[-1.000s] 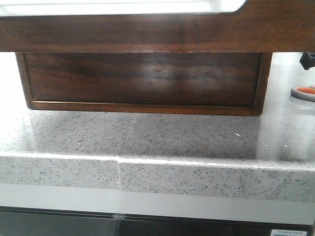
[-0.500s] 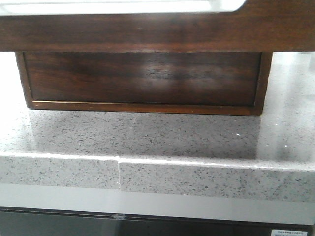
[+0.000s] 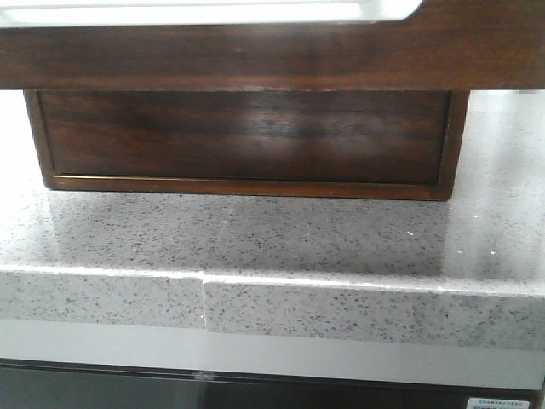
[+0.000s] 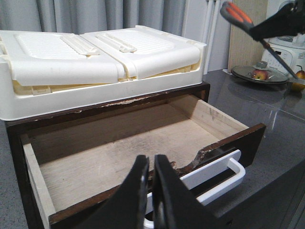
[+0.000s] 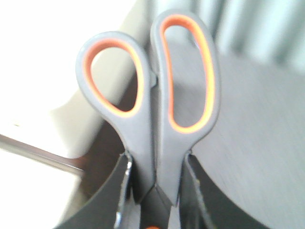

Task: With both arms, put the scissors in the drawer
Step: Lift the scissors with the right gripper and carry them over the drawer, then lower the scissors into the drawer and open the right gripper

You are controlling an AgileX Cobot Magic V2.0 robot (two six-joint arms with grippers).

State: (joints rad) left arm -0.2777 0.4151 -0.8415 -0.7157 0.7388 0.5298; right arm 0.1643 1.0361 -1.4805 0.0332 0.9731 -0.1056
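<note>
The drawer (image 4: 119,143) stands pulled out of the wooden unit, its pale floor bare; in the front view its dark front (image 3: 255,55) fills the top. My left gripper (image 4: 149,163) is shut to a thin slit just over the drawer's chipped front rim, above the white handle (image 4: 224,171). I see nothing between its tips. The scissors (image 5: 152,90), grey with orange-lined loops, are clamped at the neck in my right gripper (image 5: 157,160). From the left wrist view, the right gripper (image 4: 279,24) holds the scissors (image 4: 237,14) in the air, above and to the right of the drawer's right corner.
A white plastic crate (image 4: 95,62) lies on top of the unit. A plate with an apple (image 4: 259,74) and a white appliance (image 4: 286,47) stand on the dark counter beyond. The lower drawer front (image 3: 247,136) rests on the speckled stone counter (image 3: 255,230).
One second ago the scissors and the right gripper showed at the front view's right edge; since half a second ago they are out of that view. The wooden unit has barely shifted.
</note>
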